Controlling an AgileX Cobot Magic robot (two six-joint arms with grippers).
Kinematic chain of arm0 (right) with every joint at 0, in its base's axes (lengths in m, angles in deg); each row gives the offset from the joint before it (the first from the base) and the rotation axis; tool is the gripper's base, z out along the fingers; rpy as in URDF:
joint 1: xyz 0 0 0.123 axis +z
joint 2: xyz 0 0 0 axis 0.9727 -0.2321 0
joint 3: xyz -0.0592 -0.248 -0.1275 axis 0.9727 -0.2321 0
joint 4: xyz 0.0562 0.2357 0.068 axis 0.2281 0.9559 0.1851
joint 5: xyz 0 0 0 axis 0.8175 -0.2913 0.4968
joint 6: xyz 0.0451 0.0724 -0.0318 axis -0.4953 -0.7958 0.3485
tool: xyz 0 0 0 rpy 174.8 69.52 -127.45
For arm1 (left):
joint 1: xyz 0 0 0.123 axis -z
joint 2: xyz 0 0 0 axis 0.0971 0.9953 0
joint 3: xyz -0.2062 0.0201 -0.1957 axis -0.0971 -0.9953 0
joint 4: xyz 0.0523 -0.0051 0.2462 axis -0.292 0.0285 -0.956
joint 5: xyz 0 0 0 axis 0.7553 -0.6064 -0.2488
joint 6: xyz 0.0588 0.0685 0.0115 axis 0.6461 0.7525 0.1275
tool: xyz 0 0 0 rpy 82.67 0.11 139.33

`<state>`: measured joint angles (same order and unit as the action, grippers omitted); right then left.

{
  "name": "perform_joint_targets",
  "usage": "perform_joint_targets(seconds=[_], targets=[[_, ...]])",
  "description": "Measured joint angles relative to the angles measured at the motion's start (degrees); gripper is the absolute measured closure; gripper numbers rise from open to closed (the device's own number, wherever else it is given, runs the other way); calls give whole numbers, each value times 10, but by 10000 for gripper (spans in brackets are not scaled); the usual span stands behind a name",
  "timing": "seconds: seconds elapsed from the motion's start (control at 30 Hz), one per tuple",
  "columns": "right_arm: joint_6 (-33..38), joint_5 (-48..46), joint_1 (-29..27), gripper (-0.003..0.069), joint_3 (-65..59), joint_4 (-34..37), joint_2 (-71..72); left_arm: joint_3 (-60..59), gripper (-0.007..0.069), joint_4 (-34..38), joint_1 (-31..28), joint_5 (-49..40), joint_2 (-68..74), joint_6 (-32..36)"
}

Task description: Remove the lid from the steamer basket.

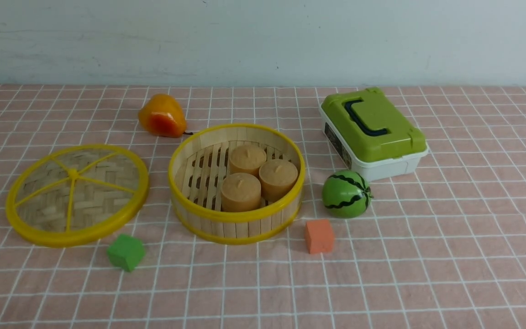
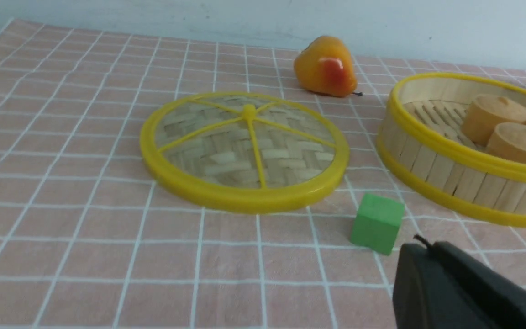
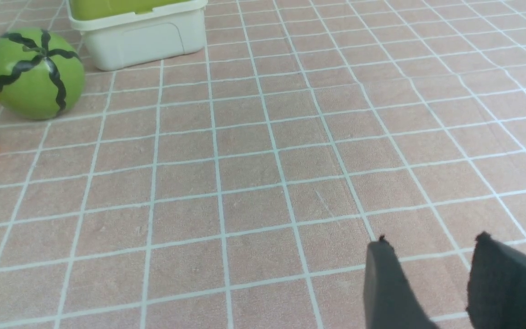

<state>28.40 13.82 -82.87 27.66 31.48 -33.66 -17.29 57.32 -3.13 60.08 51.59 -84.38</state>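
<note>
The lid (image 1: pixel 78 194), a flat woven bamboo disc with a yellow rim and spokes, lies flat on the tablecloth to the left of the steamer basket (image 1: pixel 226 226). The basket is uncovered and holds three brown buns (image 1: pixel 240 191). Both also show in the left wrist view, the lid (image 2: pixel 244 151) and the basket (image 2: pixel 427 160). My left gripper (image 2: pixel 420 244) is shut and empty, well above the cloth near the green cube, short of the lid. My right gripper (image 3: pixel 432 242) is open and empty over bare cloth, away from the basket. Neither gripper shows in the front view.
A green cube (image 1: pixel 126 251) sits in front of the lid and an orange cube (image 1: pixel 319 236) in front of the basket's right side. A toy watermelon (image 1: pixel 346 193) and a white box with a green lid (image 1: pixel 372 132) stand to the right. A pear (image 1: pixel 162 116) lies behind.
</note>
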Motion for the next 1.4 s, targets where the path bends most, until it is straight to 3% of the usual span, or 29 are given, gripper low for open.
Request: perform_joint_targets(seconds=[0.27,1.4], targets=[[0,0,0,418,0,0,0,-12,637,2,-1,-93,-11,20],[0,0,0,418,0,0,0,-12,636,21,-1,-94,-11,37]])
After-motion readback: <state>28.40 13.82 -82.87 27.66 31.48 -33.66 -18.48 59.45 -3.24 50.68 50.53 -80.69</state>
